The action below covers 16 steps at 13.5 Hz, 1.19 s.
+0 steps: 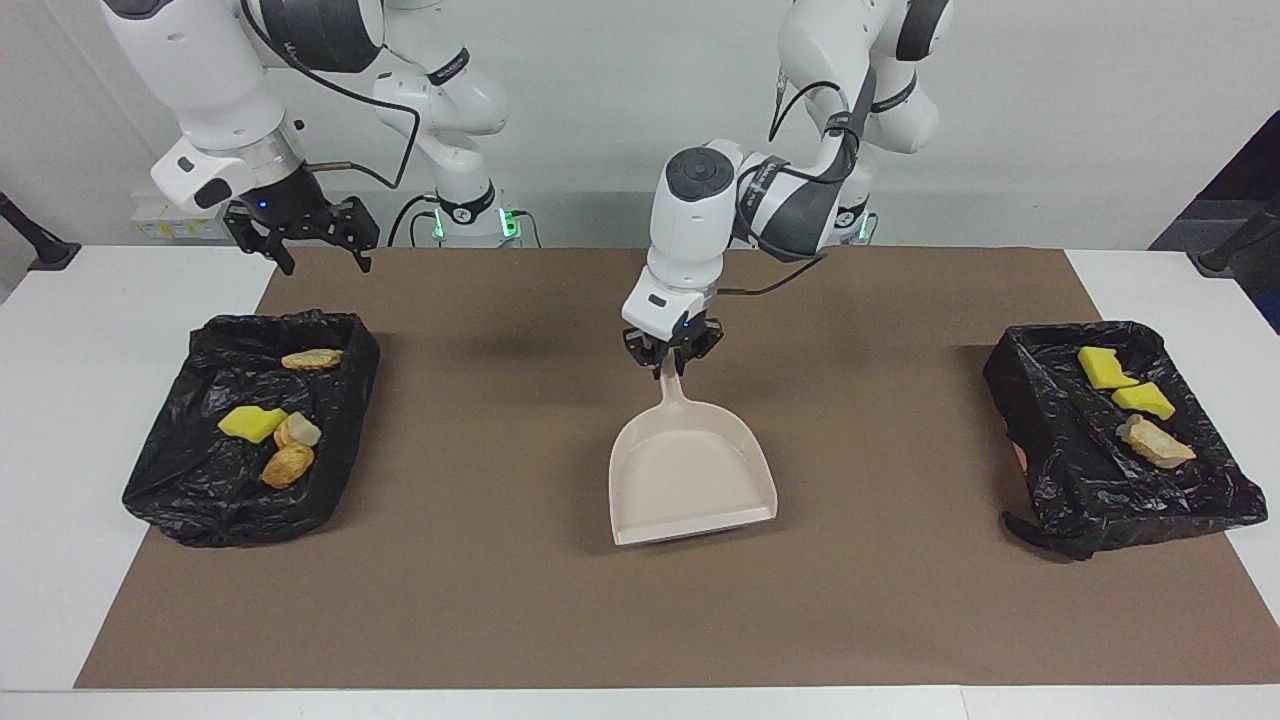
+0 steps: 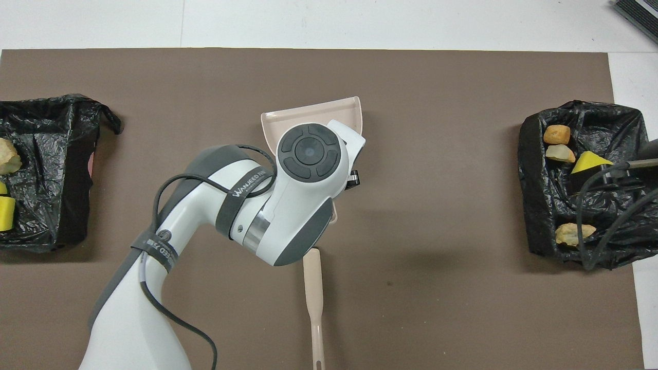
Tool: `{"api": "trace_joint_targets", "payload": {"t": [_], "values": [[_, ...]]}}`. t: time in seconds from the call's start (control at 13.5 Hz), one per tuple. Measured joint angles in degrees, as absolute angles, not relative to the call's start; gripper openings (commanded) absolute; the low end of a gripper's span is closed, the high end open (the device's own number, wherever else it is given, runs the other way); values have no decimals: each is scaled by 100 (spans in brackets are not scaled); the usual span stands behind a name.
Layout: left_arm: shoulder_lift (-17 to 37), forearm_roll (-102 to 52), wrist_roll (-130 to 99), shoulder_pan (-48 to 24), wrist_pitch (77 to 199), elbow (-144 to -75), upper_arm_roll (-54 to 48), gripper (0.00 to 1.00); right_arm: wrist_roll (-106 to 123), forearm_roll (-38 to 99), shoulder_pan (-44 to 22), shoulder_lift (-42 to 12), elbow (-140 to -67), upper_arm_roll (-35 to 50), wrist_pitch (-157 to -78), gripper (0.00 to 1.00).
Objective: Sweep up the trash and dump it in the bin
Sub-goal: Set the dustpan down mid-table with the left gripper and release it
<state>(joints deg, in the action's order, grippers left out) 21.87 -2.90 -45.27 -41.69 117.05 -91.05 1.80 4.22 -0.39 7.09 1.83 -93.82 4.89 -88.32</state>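
- While we wait, a brown mat [image 1: 500, 600] covers our white table [image 1: 80, 400] before a pale wall.
- Our left gripper [image 1: 672, 362] clenches the smooth beige dustpan [image 1: 690, 470] mid-mat; its handle runs toward us, mouth away.
- Trash [image 1: 285, 440] lies in crinkly black-lined bins [image 1: 200, 500] at both ends.
- Our right gripper [image 1: 315, 245] waits, released, over the mat's edge.

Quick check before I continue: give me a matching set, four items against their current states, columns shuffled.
Items:
1. left tool
2. right tool
3. dustpan
4. bin at the right arm's end

States:
A. open, holding nothing
B. empty, handle pointing toward the robots
C. holds four scraps
D. shut on the dustpan's handle

Pairs: 1-D, 2-A, 3-B, 4-C
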Motion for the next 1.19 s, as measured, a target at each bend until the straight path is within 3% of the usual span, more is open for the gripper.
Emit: {"api": "trace_joint_targets", "payload": {"t": [0.45,0.52,0.59,0.97,1.19], "values": [[2269,-290,-4411,-4422,12074,-9552,172,1,422,-39,709,182,-9382,489,-8831,100],[2285,-290,-4398,-4429,12090,-9554,173,45,422,-39,709,182,-9382,489,-8832,100],[2290,-290,-4375,-4429,12113,-9558,180,99,422,-39,709,182,-9382,489,-8831,100],[2221,-290,-4342,-4330,12225,-9540,292,100,422,-39,709,182,-9382,489,-8832,100],[1870,-267,-4194,-3887,11947,-9491,427,100,422,-39,709,183,-9382,489,-8831,100]]}}
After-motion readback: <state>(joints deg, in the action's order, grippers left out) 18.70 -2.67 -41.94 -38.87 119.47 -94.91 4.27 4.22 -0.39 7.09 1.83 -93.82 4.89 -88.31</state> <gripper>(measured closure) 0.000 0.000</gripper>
